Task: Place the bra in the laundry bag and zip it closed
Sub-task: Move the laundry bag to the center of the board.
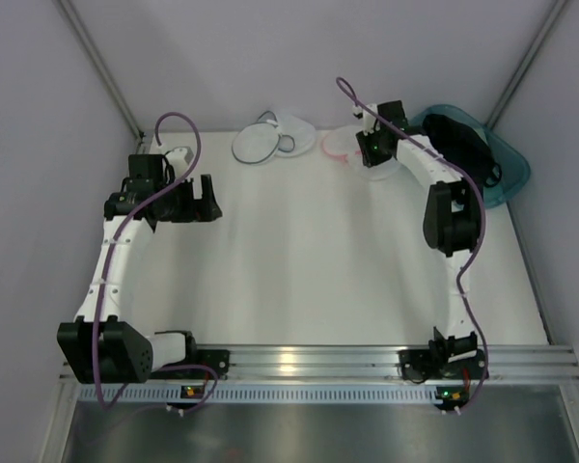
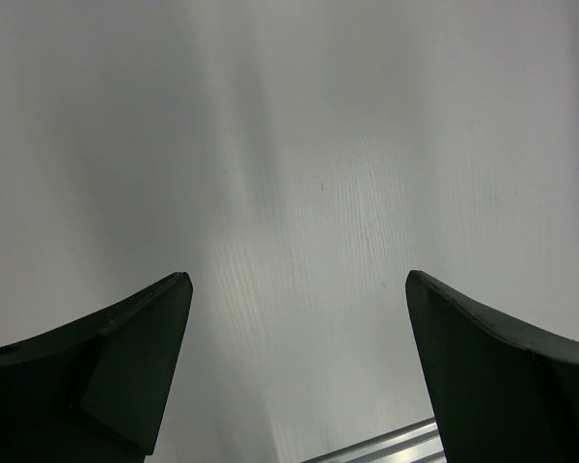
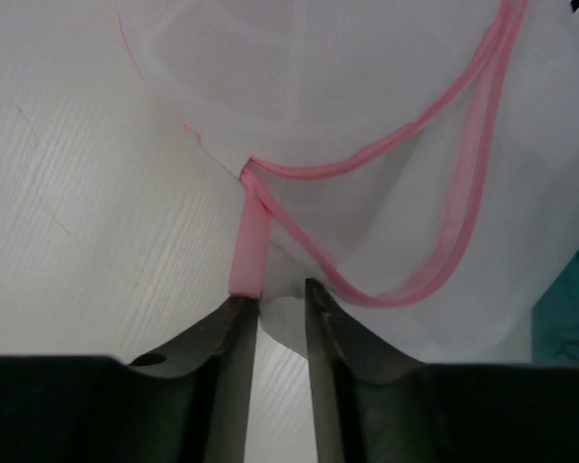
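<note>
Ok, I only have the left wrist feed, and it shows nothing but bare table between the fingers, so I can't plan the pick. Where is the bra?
Observer: The bra lies inside the teal bin at the far right.
Operator: And the laundry bag?
Observer: The laundry bag, the pink-rimmed one, lies at the back near the middle, apart from the bin.
Operator: What is the right arm at?
Observer: The right gripper is at the edge of the pink-rimmed bag, beside its pink tab. The jaws stand close together, but I cannot tell whether they grip.
</note>
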You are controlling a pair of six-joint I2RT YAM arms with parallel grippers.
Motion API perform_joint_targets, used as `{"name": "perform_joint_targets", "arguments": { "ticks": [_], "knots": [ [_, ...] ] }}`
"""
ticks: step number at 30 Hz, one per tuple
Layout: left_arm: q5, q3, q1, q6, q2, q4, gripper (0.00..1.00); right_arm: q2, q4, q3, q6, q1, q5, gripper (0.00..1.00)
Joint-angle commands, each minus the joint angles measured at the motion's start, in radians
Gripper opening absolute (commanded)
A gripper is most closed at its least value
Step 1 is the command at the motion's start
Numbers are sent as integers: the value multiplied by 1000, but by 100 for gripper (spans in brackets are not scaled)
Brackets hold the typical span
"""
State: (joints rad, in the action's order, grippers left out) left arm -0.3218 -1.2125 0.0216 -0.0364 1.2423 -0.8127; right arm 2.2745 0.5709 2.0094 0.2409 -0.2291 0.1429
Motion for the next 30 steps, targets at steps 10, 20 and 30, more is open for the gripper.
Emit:
{"name": "perform_joint_targets", "arguments": {
  "ticks": [10,20,30],
  "knots": [
    [27,-9,0,0,-4,10,99,-268,-180,-385,-402,-67,306,0],
    [35,1,1,16,9,10,99,-423,-592,-658,-972,-286,487,59],
    [-75,-9,1,90,45,12,99,-443,-486,-528,-861,-181,446,69]
  ]
}}
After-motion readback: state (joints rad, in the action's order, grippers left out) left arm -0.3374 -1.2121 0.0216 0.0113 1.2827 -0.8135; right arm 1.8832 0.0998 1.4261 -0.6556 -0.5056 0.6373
